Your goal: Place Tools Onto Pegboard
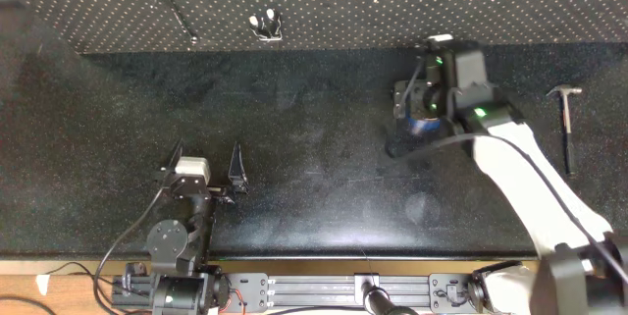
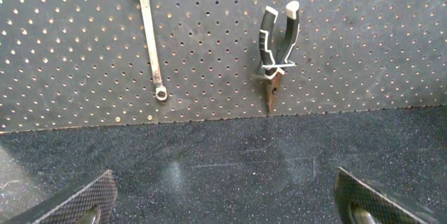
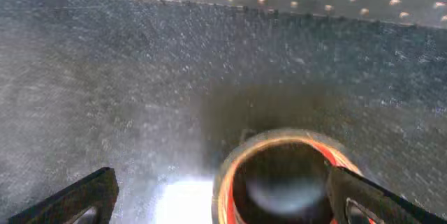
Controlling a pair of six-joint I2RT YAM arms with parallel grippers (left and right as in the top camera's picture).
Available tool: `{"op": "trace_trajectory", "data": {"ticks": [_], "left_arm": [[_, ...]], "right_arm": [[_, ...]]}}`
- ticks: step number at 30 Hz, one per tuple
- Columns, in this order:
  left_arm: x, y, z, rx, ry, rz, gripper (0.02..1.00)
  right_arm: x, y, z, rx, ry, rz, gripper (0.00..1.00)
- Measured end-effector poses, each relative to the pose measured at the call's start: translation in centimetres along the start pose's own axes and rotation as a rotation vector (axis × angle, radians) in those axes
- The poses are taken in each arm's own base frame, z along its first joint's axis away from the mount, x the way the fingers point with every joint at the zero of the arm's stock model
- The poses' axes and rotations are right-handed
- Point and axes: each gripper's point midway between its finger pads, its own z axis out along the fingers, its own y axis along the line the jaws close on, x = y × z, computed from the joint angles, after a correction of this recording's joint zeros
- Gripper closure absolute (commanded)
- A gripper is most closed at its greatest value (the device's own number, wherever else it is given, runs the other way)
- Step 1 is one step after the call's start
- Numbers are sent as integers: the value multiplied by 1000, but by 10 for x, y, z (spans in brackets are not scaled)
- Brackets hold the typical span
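Hovering over round roll [image 3: 239, 157] — right gripper [image 3: 220, 182] wide, straddling it; left gripper [image 2: 223, 182] wide, low, facing pegboard [image 2: 363, 42].

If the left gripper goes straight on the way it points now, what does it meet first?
Likely the pegboard, between wrench and pliers. The mat before the left gripper looks free, though a downward tilt could bring it to the mat first.
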Motion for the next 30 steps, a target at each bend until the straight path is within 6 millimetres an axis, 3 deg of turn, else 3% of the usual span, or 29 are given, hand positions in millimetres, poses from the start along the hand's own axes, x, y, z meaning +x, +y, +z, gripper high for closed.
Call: {"op": "trace_trajectory", "data": {"ticks": [2, 7, 9, 11, 12, 13, 15, 16, 18, 19, 22, 25, 27, 29, 30], "left_arm": [[0, 0, 0, 0, -1, 0, 23], [0, 0, 0, 0, 0, 0, 23], [0, 0, 0, 0, 0, 0, 23], [0, 0, 0, 0, 0, 0, 23], [0, 0, 0, 0, 0, 0, 23], [0, 0, 0, 0, 0, 0, 23], [0, 0, 0, 0, 0, 0, 23], [0, 0, 0, 0, 0, 0, 23], [0, 0, 0, 0, 0, 0, 23], [0, 0, 0, 0, 0, 0, 23], [0, 0, 0, 0, 0, 0, 23], [0, 0, 0, 0, 0, 0, 23], [0, 0, 0, 0, 0, 0, 23], [0, 0, 0, 0, -1, 0, 23], [0, 0, 0, 0, 0, 0, 23]], "right_arm": [[4, 0, 16, 58, 104, -17, 25], [16, -9, 26, 105, 179, -16, 25], [26, -4, 33, 104, 212, -32, 23], [28, 4, 35, 95, 219, -50, 187], [30, 8, 35, 90, 224, -57, 380], [32, 11, 35, 87, 229, -62, 487], [39, 10, 33, 92, 261, -62, 601], [43, 8, 31, 98, 279, -61, 713], [46, 7, 31, 105, 291, -55, 809], [51, 5, 31, 117, 310, -56, 917], [52, 5, 35, 116, 318, -59, 925], [18, 13, 44, 88, 171, -67, 928], [-12, 32, 32, 47, 48, -91, 925], [-56, 73, -14, -38, -158, -141, 928], [-79, 97, -50, -93, -283, -168, 925]]}}
